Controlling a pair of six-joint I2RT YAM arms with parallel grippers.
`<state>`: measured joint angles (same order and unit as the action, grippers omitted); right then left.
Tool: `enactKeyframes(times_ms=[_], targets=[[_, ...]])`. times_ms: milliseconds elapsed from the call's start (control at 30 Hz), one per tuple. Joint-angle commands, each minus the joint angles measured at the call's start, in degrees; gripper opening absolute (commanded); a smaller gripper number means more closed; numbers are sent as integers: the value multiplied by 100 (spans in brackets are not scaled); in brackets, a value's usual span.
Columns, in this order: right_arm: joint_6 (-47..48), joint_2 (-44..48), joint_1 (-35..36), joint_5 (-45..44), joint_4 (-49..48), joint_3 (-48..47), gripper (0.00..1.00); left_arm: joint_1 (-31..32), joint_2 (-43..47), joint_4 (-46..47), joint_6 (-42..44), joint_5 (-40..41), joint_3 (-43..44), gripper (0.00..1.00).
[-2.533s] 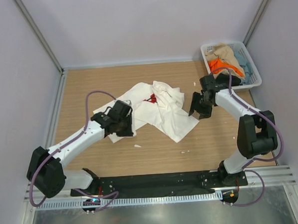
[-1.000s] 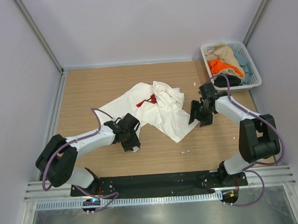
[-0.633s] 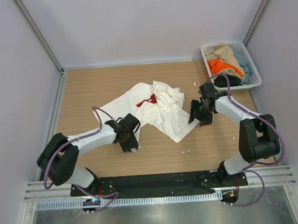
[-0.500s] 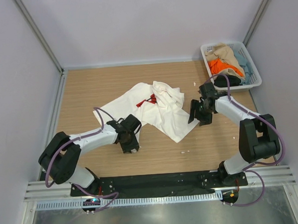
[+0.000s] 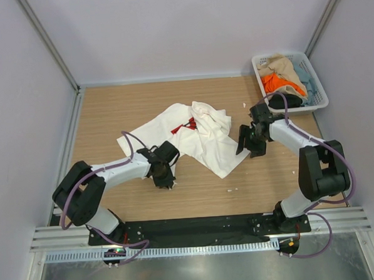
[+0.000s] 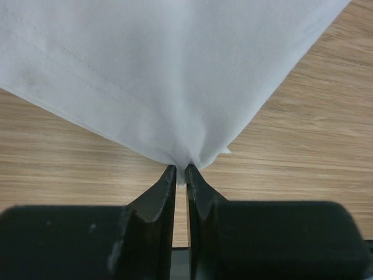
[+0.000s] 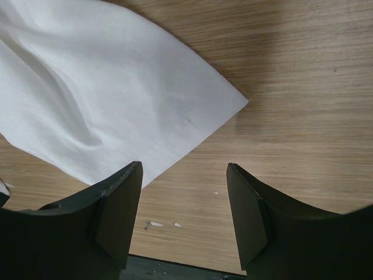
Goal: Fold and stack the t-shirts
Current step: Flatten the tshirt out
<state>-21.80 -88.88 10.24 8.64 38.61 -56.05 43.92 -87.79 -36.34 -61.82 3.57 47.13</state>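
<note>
**Operator:** Report the position of the white t-shirt (image 5: 202,139).

**Technician:** It lies crumpled on the wooden table (image 5: 110,112), centre of the overhead view, red graphic facing up. 1 edge runs out toward the lower left of the frame. A pointed corner reaches toward the lower right.

**Operator:** State of the left gripper (image 5: 166,180)?

**Technician:** It sits low at the shirt's lower-left edge. In the left wrist view the 2 fingers stand almost together, with only a slit between them. A bunched point of the white cloth (image 6: 175,76) is pinched at their tips, and the fabric fans out from there across the upper frame.

**Operator:** And the right gripper (image 5: 245,143)?

**Technician:** Jaws wide, nothing between them. In the right wrist view the 2 fingers frame bare wood at the bottom of the frame. The shirt (image 7: 87,87) fills the upper left, and its corner points toward the right edge. Whether the fingers touch the table cannot be told. A few small white flecks (image 7: 154,224) lie on the wood between the fingers.

**Operator:** Remaining garments?

**Technician:** They are in the white lattice basket (image 5: 321,96), upper right of the overhead view. A tan t-shirt (image 5: 282,65) lies on top, an orange t-shirt (image 5: 274,82) below it, a pale blue t-shirt (image 5: 303,76) at the right and a black t-shirt (image 5: 284,101) at the near rim.
</note>
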Motion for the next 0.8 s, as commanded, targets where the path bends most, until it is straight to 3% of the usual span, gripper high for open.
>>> enactKeyframes(times_ms=[0, 67, 300, 533, 767], targets=[[-26, -76, -75, -65, -47, -230, 65, 11, -142, 136, 161, 135, -126, 11], [-17, -147, -153, -82, -38, -336, 65, -15, -125, 127, 205, 170, -134, 0], [36, -481, -312, -47, -82, -503, 63, -156, 472, 30, 460, 293, -363, 0], [159, -859, -312, -161, -345, -530, 43, -182, 912, -49, 592, 179, -354, 0], [220, -1140, -312, -600, -442, -644, 44, -182, 1027, -119, 724, 117, -266, 0]])
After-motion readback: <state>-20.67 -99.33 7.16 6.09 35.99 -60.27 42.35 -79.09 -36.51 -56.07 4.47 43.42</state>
